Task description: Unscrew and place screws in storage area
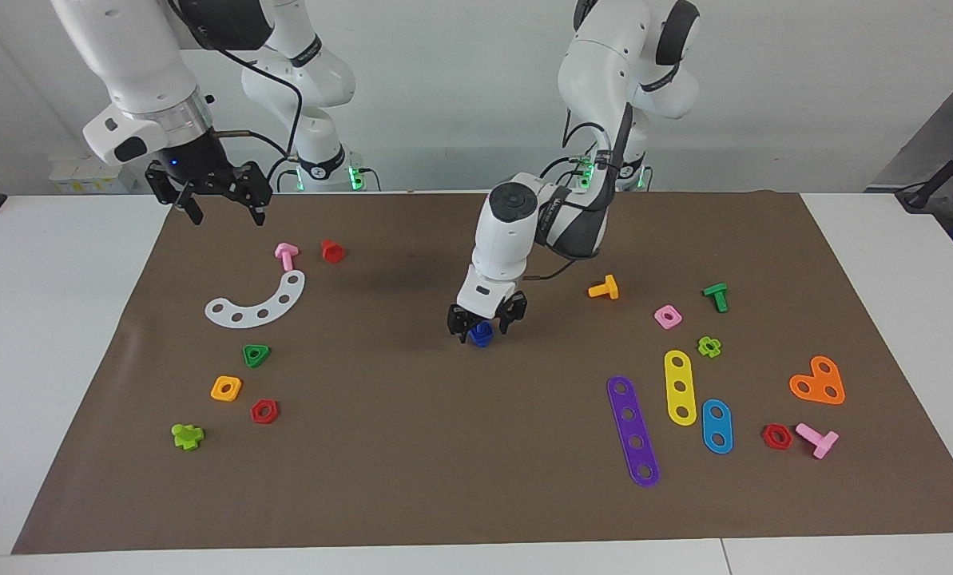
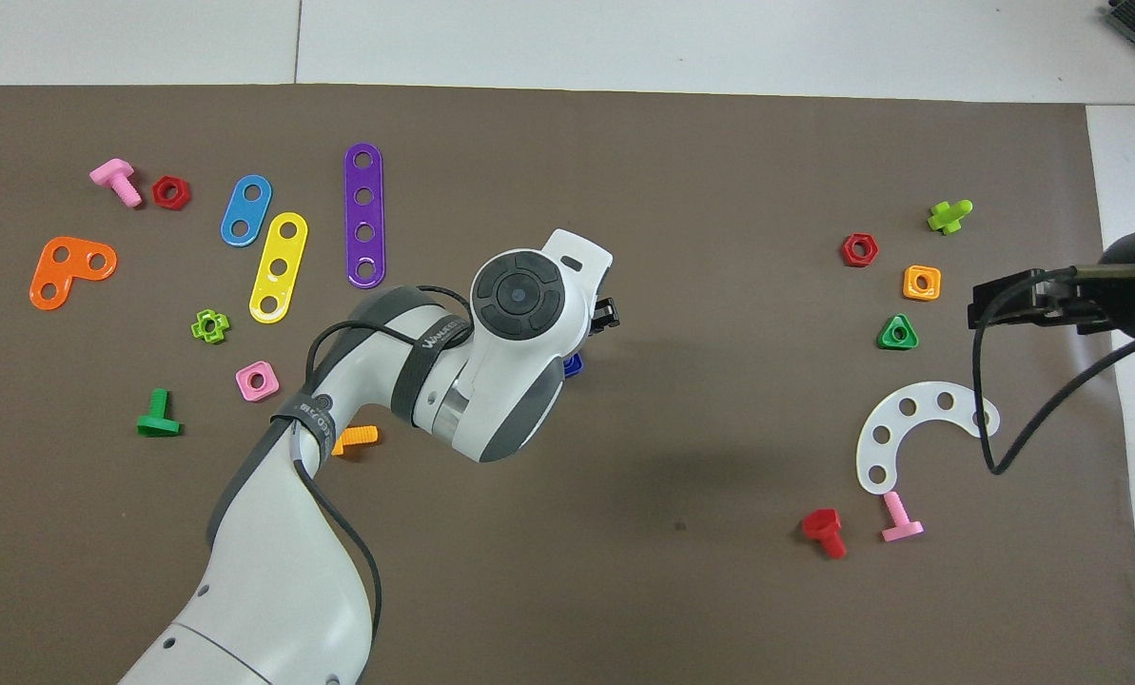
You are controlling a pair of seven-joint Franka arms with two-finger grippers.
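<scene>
At mat centre: blue screw (image 1: pixel 481 335), upright, seated in its blue nut, well apart from the coloured clutter at either end. Left gripper (image 1: pixel 482 323) down over it, fingers on either side of the head; whether they already press on it, cannot tell from here (wrist hides nearly all of it from overhead, only a blue corner (image 2: pixel 574 363) showing). Approach from straight above makes sense: stem vertical, so a twist about that axis should back it out of the nut. Nothing visibly holding the nut down, so it may well spin along with the screw. Over the mat's corner at its own end, right gripper (image 1: pixel 219 204) raised, fingers spread wide, empty, waiting beside the white arc (image 1: pixel 257 304). Loose bolts lying near either end, probably the storage spots. Screw not yet lifted.
</scene>
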